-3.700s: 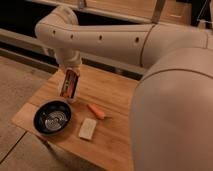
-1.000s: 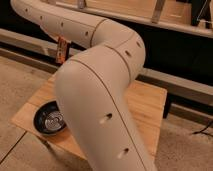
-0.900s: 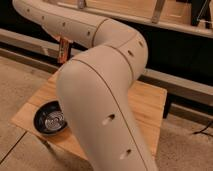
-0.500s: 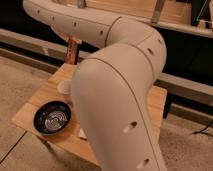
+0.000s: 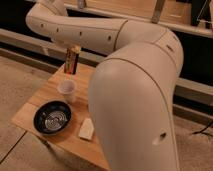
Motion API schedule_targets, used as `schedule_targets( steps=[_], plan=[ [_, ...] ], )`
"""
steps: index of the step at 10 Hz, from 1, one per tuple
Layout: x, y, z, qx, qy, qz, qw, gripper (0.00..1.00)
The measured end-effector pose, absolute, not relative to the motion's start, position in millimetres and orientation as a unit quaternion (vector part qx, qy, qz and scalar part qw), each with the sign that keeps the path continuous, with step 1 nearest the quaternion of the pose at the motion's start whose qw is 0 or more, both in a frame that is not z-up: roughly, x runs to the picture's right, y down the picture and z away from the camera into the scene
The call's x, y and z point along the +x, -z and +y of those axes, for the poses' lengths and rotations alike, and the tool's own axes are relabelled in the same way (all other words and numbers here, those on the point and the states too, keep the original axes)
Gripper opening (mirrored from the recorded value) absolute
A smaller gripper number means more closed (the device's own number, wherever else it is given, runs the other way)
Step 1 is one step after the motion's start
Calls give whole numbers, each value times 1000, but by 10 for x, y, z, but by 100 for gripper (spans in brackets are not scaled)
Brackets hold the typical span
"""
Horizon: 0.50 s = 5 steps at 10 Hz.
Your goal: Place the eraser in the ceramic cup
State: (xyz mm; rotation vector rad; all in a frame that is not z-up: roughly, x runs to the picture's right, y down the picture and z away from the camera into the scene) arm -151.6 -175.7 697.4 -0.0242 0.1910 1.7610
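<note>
Flat cream eraser (image 5: 86, 129) lies near the ceramic cup (image 5: 67, 90); tool (image 5: 71, 61) hangs beyond, opening unclear.

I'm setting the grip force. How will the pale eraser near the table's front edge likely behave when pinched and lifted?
The eraser is a small flat block lying on the wooden table, so it probably won't roll and looks light. Its low profile may make it hard to pinch. The gripper hangs above the table's far side, beyond the ceramic cup.

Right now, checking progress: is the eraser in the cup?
No: the eraser lies on the table by the bowl; the gripper hangs behind the cup.
</note>
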Motion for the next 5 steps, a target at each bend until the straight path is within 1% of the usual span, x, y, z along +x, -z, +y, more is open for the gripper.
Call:
schedule_targets(
  steps=[3,5],
  plan=[
    [-1505,-7036,-1386,-25,-771,85,631,0],
    [-1501,-7056,-1335,-25,-769,88,632,0]
  ],
)
